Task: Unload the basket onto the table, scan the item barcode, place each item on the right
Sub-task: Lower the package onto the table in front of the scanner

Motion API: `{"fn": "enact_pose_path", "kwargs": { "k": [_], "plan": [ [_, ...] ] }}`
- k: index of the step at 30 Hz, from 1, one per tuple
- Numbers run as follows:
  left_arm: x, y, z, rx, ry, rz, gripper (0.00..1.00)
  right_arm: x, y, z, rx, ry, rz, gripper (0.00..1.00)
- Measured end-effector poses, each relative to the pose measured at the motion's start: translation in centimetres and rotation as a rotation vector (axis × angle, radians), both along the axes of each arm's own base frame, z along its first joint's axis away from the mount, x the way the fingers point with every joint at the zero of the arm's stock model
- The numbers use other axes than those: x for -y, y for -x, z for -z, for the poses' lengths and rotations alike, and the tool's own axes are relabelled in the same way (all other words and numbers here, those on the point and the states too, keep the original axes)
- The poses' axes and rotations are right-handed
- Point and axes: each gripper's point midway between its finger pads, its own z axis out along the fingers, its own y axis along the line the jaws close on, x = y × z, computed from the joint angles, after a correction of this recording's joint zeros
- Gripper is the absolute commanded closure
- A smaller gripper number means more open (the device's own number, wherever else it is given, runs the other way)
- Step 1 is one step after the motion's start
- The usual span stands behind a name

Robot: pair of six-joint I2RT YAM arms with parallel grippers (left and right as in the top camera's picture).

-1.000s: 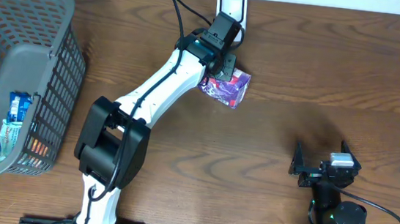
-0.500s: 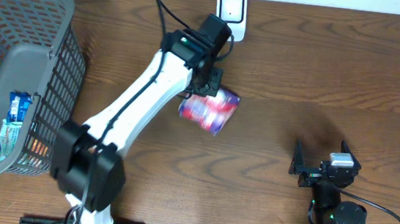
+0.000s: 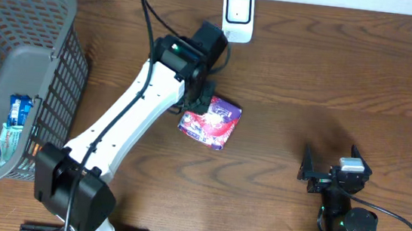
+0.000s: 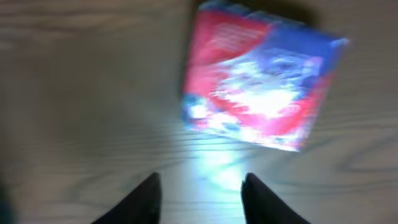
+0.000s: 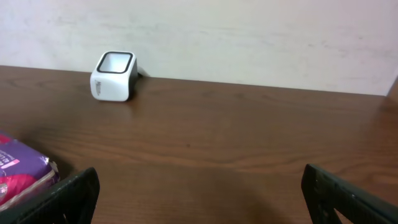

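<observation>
We see the pack [image 3: 209, 123] lying on the table [image 3: 330, 82] just ahead of the left gripper [image 4: 202, 190], whose jaws stand apart and empty; the right gripper [image 3: 334, 173] gapes too. The risk is that the pack rests apart from the scanner [image 3: 238, 16] — its barcode may go unread. The basket [image 3: 33, 59] holds a few packets [image 3: 17, 111].

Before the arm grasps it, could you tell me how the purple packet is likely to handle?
The purple packet looks soft and puffy with rounded edges, so it would probably squash rather than stay stiff. Its film looks shiny, so perhaps slippery. Lying flat on the table, it seems unlikely to roll or tip.
</observation>
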Motion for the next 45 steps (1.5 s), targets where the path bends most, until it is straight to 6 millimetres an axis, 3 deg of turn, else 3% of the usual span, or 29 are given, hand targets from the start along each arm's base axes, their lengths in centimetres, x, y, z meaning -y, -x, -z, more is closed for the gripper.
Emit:
{"fn": "enact_pose_path", "kwargs": {
  "k": [1, 3, 6, 8, 10, 17, 22, 28, 33, 37, 41, 45],
  "plan": [
    [-0.6, 0.1, 0.6, -0.006, -0.032, -0.011, 0.53, 0.0, 0.0, 0.0, 0.000, 0.000, 0.000, 0.01],
    [-1.9, 0.2, 1.8, -0.018, -0.084, -0.033, 0.41, 0.0, 0.0, 0.0, 0.000, 0.000, 0.000, 0.01],
    [-3.3, 0.0, 3.4, -0.042, -0.092, -0.085, 0.35, 0.0, 0.0, 0.0, 0.000, 0.000, 0.000, 0.01],
    [-3.5, -0.3, 4.2, -0.060, -0.041, -0.106, 0.25, 0.0, 0.0, 0.0, 0.000, 0.000, 0.000, 0.01],
    [-3.2, -0.4, 5.1, -0.092, 0.045, -0.115, 0.24, 0.0, 0.0, 0.0, 0.000, 0.000, 0.000, 0.01],
    [-1.5, 1.4, 8.5, -0.193, 0.218, -0.095, 0.24, 0.0, 0.0, 0.0, 0.000, 0.000, 0.000, 0.01],
    [0.4, 2.1, 9.7, -0.223, 0.339, -0.078, 0.24, 0.0, 0.0, 0.0, 0.000, 0.000, 0.000, 0.01],
    [3.4, -0.2, 10.0, -0.125, 0.480, -0.095, 0.24, 0.0, 0.0, 0.0, 0.000, 0.000, 0.000, 0.01],
    [4.8, -0.1, 11.4, -0.102, 0.513, -0.141, 0.24, 0.0, 0.0, 0.0, 0.000, 0.000, 0.000, 0.01],
    [5.3, -0.5, 12.3, -0.086, 0.533, -0.194, 0.39, 0.0, 0.0, 0.0, 0.000, 0.000, 0.000, 0.01],
    [6.4, -2.5, 12.3, -0.042, 0.599, -0.283, 0.45, 0.0, 0.0, 0.0, 0.000, 0.000, 0.000, 0.01],
    [8.0, -5.5, 10.8, 0.043, 0.717, -0.375, 0.48, 0.0, 0.0, 0.0, 0.000, 0.000, 0.000, 0.01]
  ]
}}
